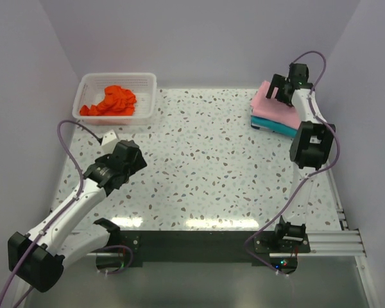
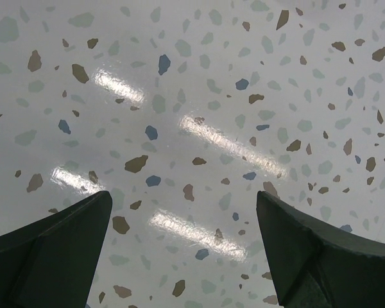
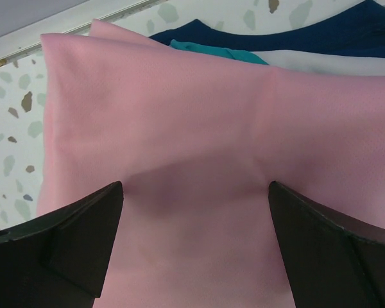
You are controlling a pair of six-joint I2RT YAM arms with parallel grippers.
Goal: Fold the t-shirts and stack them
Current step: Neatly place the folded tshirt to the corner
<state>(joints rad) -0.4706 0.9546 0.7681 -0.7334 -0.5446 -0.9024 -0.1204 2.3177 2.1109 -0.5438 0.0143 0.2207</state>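
- Stack at the far right of the table (image 1: 212, 160): the light pink t-shirt (image 1: 269, 102) lies folded flat on top of the folded teal t-shirt (image 1: 273, 123), edges roughly in line. By my reading, all but one of the shirts are done.
- Cloth under the pink one, seen from the right wrist: a teal edge, a pale strip (image 3: 333, 61) and a dark blue layer (image 3: 346, 25) show past it. Whether these belong to the teal shirt or to something else, I cannot tell.
- Remainder: the orange-red t-shirt (image 1: 110, 102) sits crumpled in the white mesh basket (image 1: 151, 96) at the far left, unfolded. It has yet to be lifted out, spread, folded and set on the stack, so one shirt's worth of the work is left.
- Right tool (image 3: 194, 186): wide, jaws spread over the top of the pink shirt, holding nothing. Whether the tips touch the cloth is not clear.
- Left tool (image 2: 183, 199): wide and empty, over bare speckled table, near the basket but apart from it.
- Writing: none can be read. No brand, tag or print shows on the shirts or the basket in any view.
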